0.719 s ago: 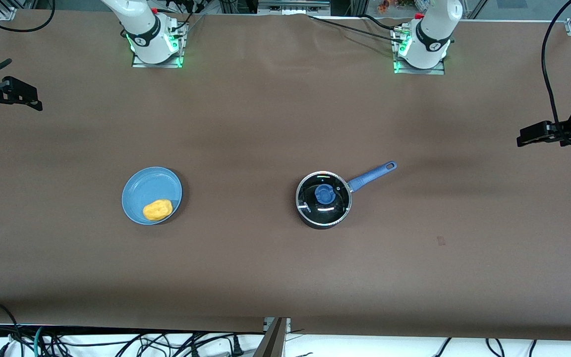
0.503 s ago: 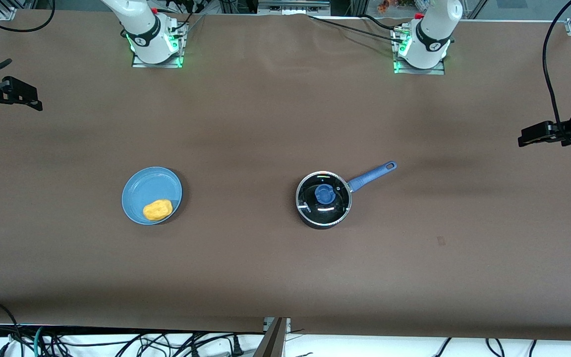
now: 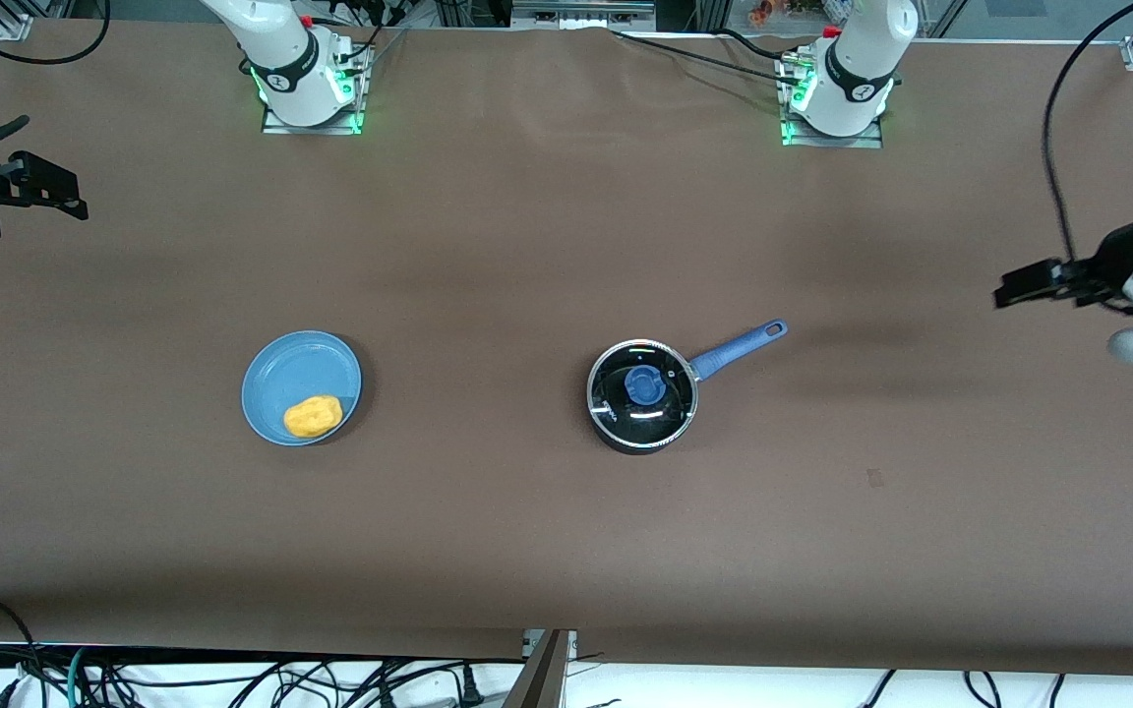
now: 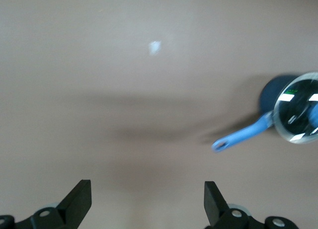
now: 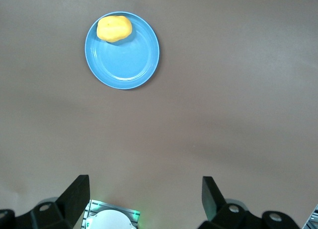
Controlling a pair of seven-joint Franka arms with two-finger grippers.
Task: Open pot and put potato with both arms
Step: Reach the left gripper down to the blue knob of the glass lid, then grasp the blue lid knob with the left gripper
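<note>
1. Near the middle of the brown table [image 3: 527, 246] sits the pot [image 3: 641, 396], black and round, with its clear glass lid [image 3: 642, 391] on top, blue knob [image 3: 644, 383] at the centre.
2. Its long blue handle [image 3: 739, 348] is the long axis: it runs from the pot's rim out toward the left arm's end of the table, slanting away from the front camera, the hole at its tip.
3. Over toward the right arm's end lies the light-blue plate [image 3: 301, 374], well apart from the pot.
4. On that plate rests the potato [image 3: 313, 416], a yellow-orange oval at the rim nearest the front camera (its long axis runs roughly along the table's length).
5. Left gripper [image 3: 1019, 288] hangs in the air over the left arm's end of the table, well clear of the pot; in the left wrist view its fingers [image 4: 79, 201] stand wide apart with nothing between them, and the pot's handle tip points toward it.
6. Right gripper [image 3: 60, 192] hangs over the right arm's end, fingers [image 5: 77, 194] likewise spread and empty, plate and potato in its wrist view.
</note>
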